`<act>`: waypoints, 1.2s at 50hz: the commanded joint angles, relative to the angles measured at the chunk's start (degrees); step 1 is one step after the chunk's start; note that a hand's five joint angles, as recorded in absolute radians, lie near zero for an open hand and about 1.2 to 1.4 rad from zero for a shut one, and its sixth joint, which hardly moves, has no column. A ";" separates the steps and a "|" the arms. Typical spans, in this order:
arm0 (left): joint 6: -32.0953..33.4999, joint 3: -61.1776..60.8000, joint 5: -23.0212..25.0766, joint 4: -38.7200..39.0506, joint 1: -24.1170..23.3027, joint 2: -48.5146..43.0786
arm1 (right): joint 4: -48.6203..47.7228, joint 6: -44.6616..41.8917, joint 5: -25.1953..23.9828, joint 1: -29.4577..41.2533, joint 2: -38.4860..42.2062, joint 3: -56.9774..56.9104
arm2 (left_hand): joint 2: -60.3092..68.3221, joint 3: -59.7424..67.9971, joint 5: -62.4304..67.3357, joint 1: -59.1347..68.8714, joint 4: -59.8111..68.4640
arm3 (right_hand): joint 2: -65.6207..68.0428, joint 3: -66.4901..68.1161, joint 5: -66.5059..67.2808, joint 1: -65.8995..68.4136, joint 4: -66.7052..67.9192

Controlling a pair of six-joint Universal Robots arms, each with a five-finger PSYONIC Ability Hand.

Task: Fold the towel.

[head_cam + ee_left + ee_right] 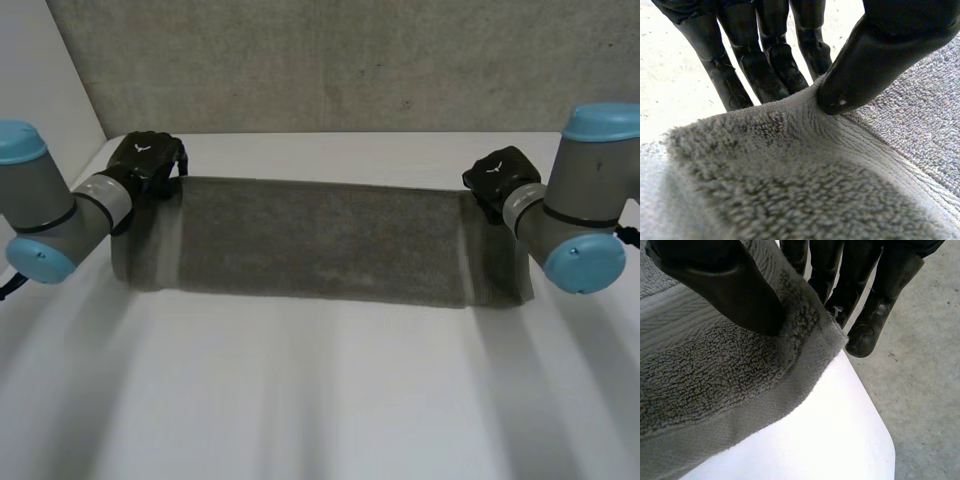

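- Towel (320, 240) first: we see a grey terry one stretched out wide across the far half of the white table (320, 400), its long side running from one hand to the other.
- We've got the left hand (145, 160) on its far left corner, thumb pressed on the hem and fingers (765, 65) behind it, so the cloth is pinched.
- Same deal for the right hand (500, 178) at the far right corner: thumb on the pile, fingers under the edge, clamped on the cloth.
- Behind it all we see a grey concrete wall (320, 60).
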 commanded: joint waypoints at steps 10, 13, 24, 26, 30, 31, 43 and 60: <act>-0.17 2.46 -4.08 -0.05 -3.71 -0.44 | -7.32 0.57 3.34 2.47 0.95 -3.81 | -66.64 -66.37 -65.21 -63.03 -67.24 | -66.78 -66.98 -67.26 -66.29 -67.17; -0.35 1.42 -6.63 -0.40 -3.71 1.92 | -7.14 1.97 3.25 2.56 -2.30 -2.86 | -66.64 -66.37 -65.21 -63.03 -67.24 | -66.78 -66.98 -67.26 -66.29 -67.17; 0.01 -14.03 -8.05 -4.89 -1.44 15.98 | 1.83 5.05 -1.50 3.18 -15.94 12.88 | -64.96 -64.69 -63.52 -61.35 -65.56 | -66.78 -66.98 -67.26 -66.29 -67.17; 0.01 -17.31 -8.05 -4.80 -1.08 18.29 | 3.58 5.14 -2.99 3.00 -17.08 15.78 | -64.96 -64.69 -63.52 -61.35 -65.56 | -66.78 -66.98 -67.26 -66.29 -67.17; 0.01 -25.37 -8.05 -4.10 -0.81 23.81 | 5.87 4.88 -5.63 2.30 -18.66 23.67 | -64.96 -64.69 -63.52 -61.35 -65.56 | -62.66 -62.86 -63.14 -62.17 -63.05; -0.08 -27.40 -8.05 -3.75 -0.64 24.78 | 5.35 4.70 -6.15 2.30 -18.66 25.96 | -64.96 -64.69 -63.52 -61.35 -65.56 | -62.49 -62.70 -62.97 -62.00 -62.88; -0.17 -34.88 -8.05 -0.06 -0.20 26.46 | -7.48 4.97 -6.60 -4.11 -14.28 33.18 | -64.96 -64.69 -63.52 -61.35 -65.56 | -47.69 -47.89 -48.17 -47.20 -48.08; -0.26 -35.86 -8.05 0.47 -0.29 26.46 | -8.72 4.35 -6.68 -9.47 -9.43 31.43 | -65.63 -65.36 -64.20 -62.02 -66.23 | 3.22 3.02 2.74 3.71 2.83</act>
